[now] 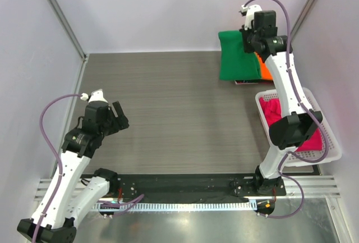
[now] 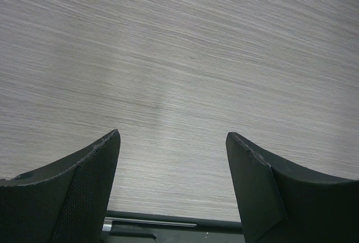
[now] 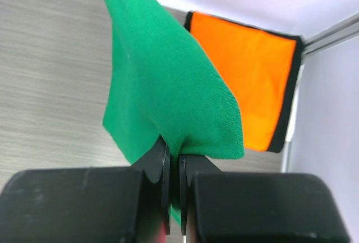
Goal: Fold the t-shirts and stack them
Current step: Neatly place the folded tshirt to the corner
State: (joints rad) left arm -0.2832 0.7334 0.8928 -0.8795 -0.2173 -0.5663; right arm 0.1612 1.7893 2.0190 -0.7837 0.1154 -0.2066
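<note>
- Okay, right gripper [image 3: 174, 154] is clamped hard on an edge of the green tee [image 3: 162, 86]. Jaws are nearly meeting w/ just a layer of cloth between 'em.
- Why pinch at the edge: I get to steer the whole fold w/o bunching the middle. The rest of the cloth drapes away from my fingers toward the table [image 1: 168, 102].
- Green tee sits at the far right corner. From above it reads as a tidy folded block, overlapping the orange tee [image 3: 247, 80] from the left.
- Orange tee lies flat and folded, and the black tee [image 3: 289, 102] peeks out as a dark border under it. So that's the pile: black at the bottom, orange on top.
- My read: green goes on as layer three, which is why I'm stretched out that far.
- Left gripper [image 2: 174, 159] is spread wide w/ nothing in it, hovering over bare table at near left, well apart from the pile. Prob parked there to stay out of the way.
- Pink tee [image 1: 273, 111] is crumpled in the white basket [image 1: 332, 137] on the right, unfolded. Looks like the next job.
- Progress est: two stacked, green nearly placed, pink to go.
- Watch-out: green isn't squared w/ orange, it sits off to the left. Letting go like this could leave a lopsided pile, so it needs a nudge right first.
</note>
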